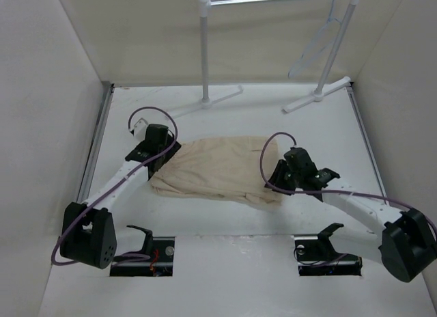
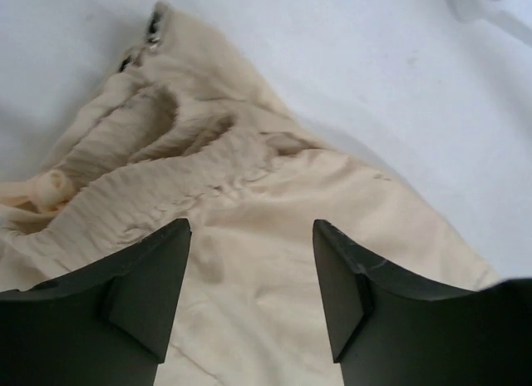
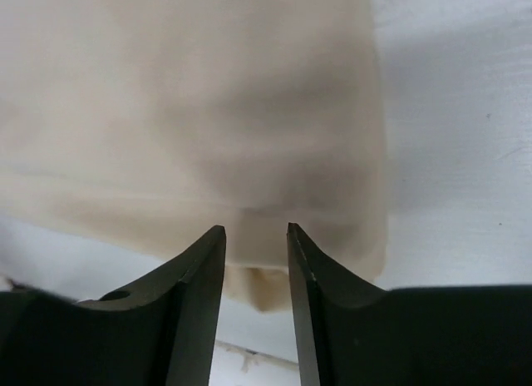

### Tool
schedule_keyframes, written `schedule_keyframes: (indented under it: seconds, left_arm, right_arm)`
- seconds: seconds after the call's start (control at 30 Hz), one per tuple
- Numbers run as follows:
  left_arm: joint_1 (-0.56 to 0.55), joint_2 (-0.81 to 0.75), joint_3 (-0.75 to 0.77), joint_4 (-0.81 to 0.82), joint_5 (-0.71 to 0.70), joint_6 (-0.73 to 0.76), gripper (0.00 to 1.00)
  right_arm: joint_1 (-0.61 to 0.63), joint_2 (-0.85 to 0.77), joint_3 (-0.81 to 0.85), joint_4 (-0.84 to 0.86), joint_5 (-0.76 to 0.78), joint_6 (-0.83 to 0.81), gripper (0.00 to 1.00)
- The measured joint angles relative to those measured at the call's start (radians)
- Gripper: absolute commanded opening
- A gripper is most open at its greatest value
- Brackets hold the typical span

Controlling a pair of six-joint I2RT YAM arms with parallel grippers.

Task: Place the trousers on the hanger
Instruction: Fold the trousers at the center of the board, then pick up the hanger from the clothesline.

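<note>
The beige trousers [image 1: 218, 168] lie folded flat in the middle of the table. My left gripper [image 1: 166, 155] is at their left end. In the left wrist view it [image 2: 249, 230] is open wide just above the gathered drawstring waist [image 2: 158, 145], with cloth under both fingers. My right gripper [image 1: 278, 175] is at their right end. In the right wrist view it [image 3: 256, 230] stands narrowly open over the cloth's edge [image 3: 266, 282], with table showing between the fingers. The pale wire hanger [image 1: 318, 38] hangs on the rack's rail at the back right.
The white tubular rack [image 1: 205, 50] stands at the back, its two feet [image 1: 315, 95] on the table. White walls close in the left, right and back sides. Two cut-outs [image 1: 143, 255] lie near the arm bases.
</note>
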Motion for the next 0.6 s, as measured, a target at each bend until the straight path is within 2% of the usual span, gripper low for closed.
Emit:
schedule_keyframes:
  seconds: [0.1,0.13,0.2,0.27,0.37,0.43,0.6]
  left_arm:
    - [-0.048,0.006,0.078,-0.013,-0.008,0.008,0.40]
    - [-0.081,0.017,0.107,-0.014,-0.010,0.012,0.34]
    - [-0.167,0.063,0.167,-0.005,-0.003,0.016,0.25]
    - [-0.256,0.121,0.205,0.021,0.010,0.019,0.22]
    - [-0.353,0.196,0.212,0.046,0.037,0.019,0.23]
    - [-0.374,0.222,0.189,0.053,0.050,0.019,0.23]
    - [-0.279,0.183,0.060,0.051,0.051,0.023,0.27]
  right_arm:
    - [-0.018,-0.028,0.100,-0.055,-0.004,-0.024,0.43]
    - [-0.031,-0.023,0.142,-0.063,-0.005,-0.034,0.36]
    - [-0.068,0.007,0.253,-0.078,-0.007,-0.057,0.13]
    - [-0.103,0.055,0.385,-0.092,-0.013,-0.074,0.05]
    - [-0.149,0.127,0.608,-0.104,-0.029,-0.108,0.04]
    - [-0.187,0.169,0.758,-0.104,-0.043,-0.137,0.06]
    - [-0.366,0.288,1.120,-0.103,-0.073,-0.192,0.12]
